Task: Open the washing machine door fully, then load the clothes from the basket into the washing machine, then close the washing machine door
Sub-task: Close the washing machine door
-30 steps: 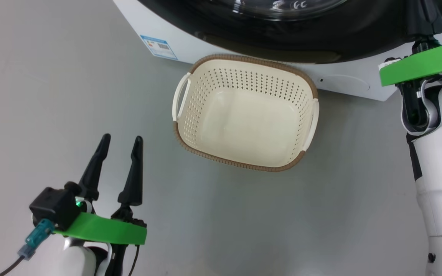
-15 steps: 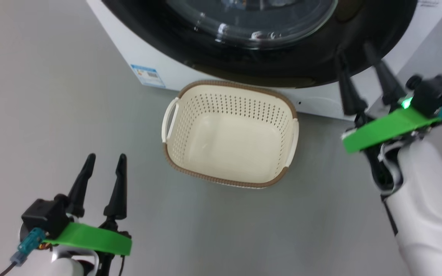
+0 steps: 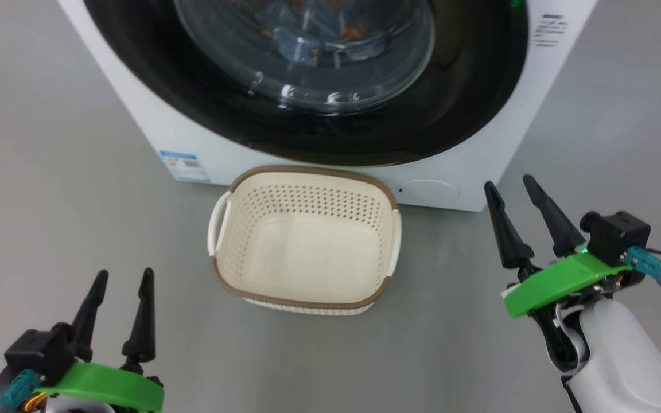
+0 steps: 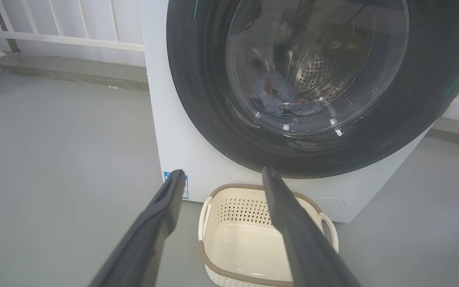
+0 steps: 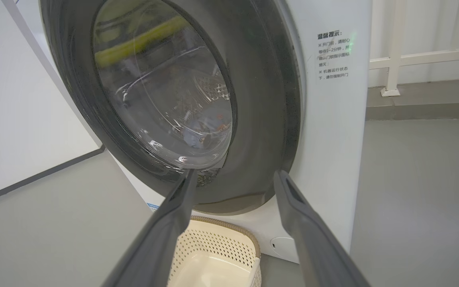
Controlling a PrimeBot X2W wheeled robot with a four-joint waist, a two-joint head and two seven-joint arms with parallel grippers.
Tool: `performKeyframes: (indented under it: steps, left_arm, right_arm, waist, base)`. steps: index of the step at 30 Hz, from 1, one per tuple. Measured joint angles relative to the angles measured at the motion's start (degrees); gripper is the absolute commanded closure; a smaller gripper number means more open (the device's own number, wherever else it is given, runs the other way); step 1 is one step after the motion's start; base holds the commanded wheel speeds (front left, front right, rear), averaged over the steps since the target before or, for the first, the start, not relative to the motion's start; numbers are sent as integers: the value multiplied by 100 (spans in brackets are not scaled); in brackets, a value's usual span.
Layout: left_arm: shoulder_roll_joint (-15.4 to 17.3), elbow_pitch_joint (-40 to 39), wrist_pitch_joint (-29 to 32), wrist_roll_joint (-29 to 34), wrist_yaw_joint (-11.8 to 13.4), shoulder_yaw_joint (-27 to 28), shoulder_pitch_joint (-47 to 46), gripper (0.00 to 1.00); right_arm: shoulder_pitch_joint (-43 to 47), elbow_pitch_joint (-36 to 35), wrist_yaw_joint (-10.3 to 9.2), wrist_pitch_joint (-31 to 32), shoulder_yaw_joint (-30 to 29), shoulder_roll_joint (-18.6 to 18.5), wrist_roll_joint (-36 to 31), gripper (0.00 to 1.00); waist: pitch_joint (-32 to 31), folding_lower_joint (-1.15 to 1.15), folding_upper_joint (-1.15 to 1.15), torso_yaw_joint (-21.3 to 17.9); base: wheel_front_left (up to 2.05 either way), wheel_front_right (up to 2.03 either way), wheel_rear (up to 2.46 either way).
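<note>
Washing machine door (image 3: 468, 86), round glossy black with glass, seems stiff, slippery; hook its edge, your left gripper (image 3: 124, 273) and right gripper (image 3: 508, 182) being spread.

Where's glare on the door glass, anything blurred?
Head view: small white glints along the lower glass of the washing machine door, picture sharp. Left wrist view: similar glints, clothes dim behind glass. Right wrist view: yellow-green reflection streak across the upper glass.

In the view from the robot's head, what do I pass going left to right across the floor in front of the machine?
left hand → basket → right hand
</note>
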Motion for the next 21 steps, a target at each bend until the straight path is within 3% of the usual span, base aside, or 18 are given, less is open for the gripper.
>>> performKeyframes:
  steps: [21]
  left_arm:
    - [100,199,1,20,0,198,639,0]
  right_arm:
    - [1335,-16,0,0,-407,87,-12,0]
  waist:
    - [-745,0,0,-690]
  base:
    - [0,0,0]
